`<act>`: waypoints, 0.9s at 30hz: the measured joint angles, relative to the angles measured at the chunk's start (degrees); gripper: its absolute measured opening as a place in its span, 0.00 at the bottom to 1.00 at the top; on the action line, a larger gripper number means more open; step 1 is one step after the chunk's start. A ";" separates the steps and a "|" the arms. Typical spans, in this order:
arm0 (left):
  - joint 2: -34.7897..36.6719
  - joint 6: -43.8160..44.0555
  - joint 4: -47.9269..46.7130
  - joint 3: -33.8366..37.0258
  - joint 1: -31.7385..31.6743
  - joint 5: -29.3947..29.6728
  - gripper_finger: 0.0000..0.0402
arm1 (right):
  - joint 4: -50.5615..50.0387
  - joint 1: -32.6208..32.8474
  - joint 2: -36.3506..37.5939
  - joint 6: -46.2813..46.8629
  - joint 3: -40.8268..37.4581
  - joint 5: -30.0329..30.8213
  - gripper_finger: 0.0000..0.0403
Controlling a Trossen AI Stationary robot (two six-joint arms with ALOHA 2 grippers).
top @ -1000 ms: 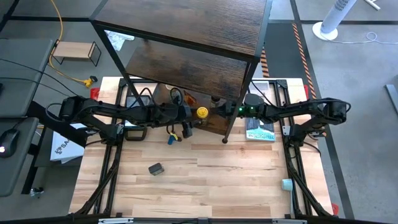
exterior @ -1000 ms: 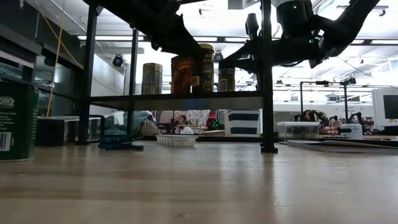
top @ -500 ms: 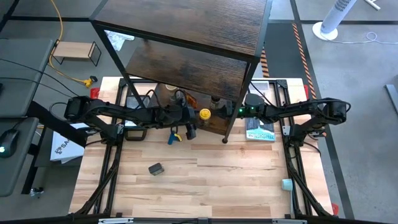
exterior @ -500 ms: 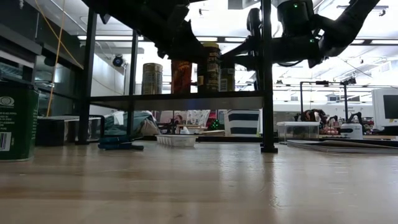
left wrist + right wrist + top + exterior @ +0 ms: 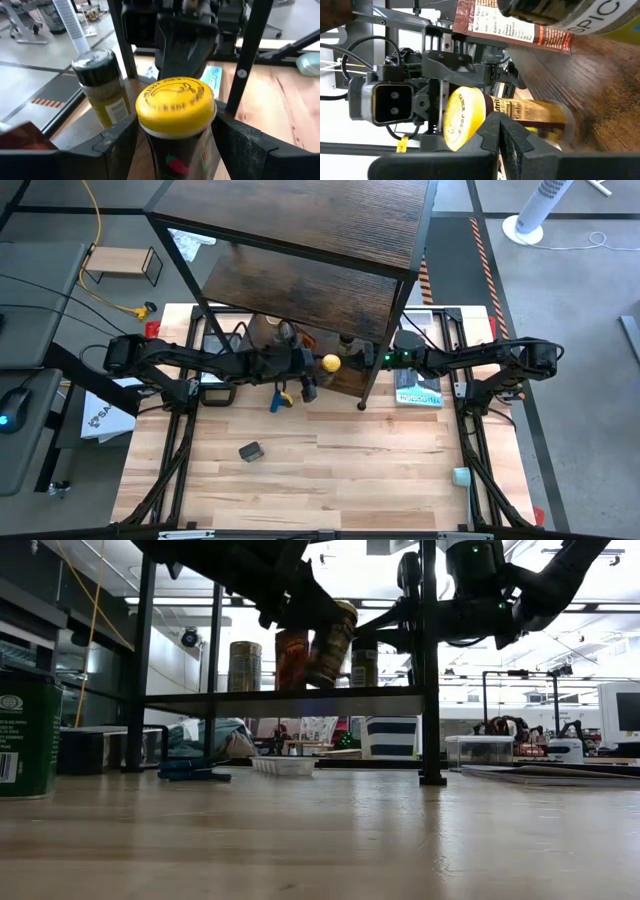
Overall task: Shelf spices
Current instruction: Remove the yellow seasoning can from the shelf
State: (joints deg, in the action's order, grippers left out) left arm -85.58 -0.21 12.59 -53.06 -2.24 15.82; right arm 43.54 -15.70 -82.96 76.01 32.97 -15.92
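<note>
At the shelf's (image 5: 300, 290) lowest board, our left gripper (image 5: 175, 142) has its part-open fingers around the tilted yellow-lidded jar (image 5: 176, 117), our right gripper (image 5: 352, 358) pinched together just beside it.

In the high view the shelf (image 5: 300, 275) boards hide most of the jars beside the left gripper (image 5: 318, 368), and the right gripper (image 5: 352, 358) sits half under a board. In the left wrist view the yellow-lidded jar (image 5: 176, 112) is cut off at the bottom edge.
</note>
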 joint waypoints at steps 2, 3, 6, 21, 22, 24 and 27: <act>-0.08 0.00 -0.97 0.00 0.02 0.22 0.62 | 0.16 0.00 0.00 0.02 0.00 -0.02 0.00; -0.10 0.11 -1.07 0.00 0.02 0.39 0.62 | 0.26 0.00 0.00 0.00 0.00 -0.02 0.00; -0.98 0.45 -0.41 -0.02 0.04 0.53 0.62 | 0.41 0.00 0.00 0.00 0.00 0.01 0.00; -5.55 2.69 6.91 0.00 0.07 1.32 0.60 | 0.97 0.02 0.00 0.02 0.00 -1.09 0.00; -5.36 2.69 6.91 0.00 0.07 1.33 0.59 | 1.13 0.02 0.00 0.00 0.00 -1.09 0.00; -4.65 2.72 5.98 0.00 0.07 1.35 0.54 | 1.65 -0.13 0.00 -0.19 0.00 -1.15 0.00; -3.12 3.61 3.74 0.00 0.07 1.42 0.50 | 2.43 -0.77 0.02 -0.75 0.00 -1.92 0.00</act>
State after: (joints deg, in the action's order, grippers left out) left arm -88.71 3.40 16.33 -53.06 -2.17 17.24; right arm 45.97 -16.47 -82.94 75.26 32.97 -17.84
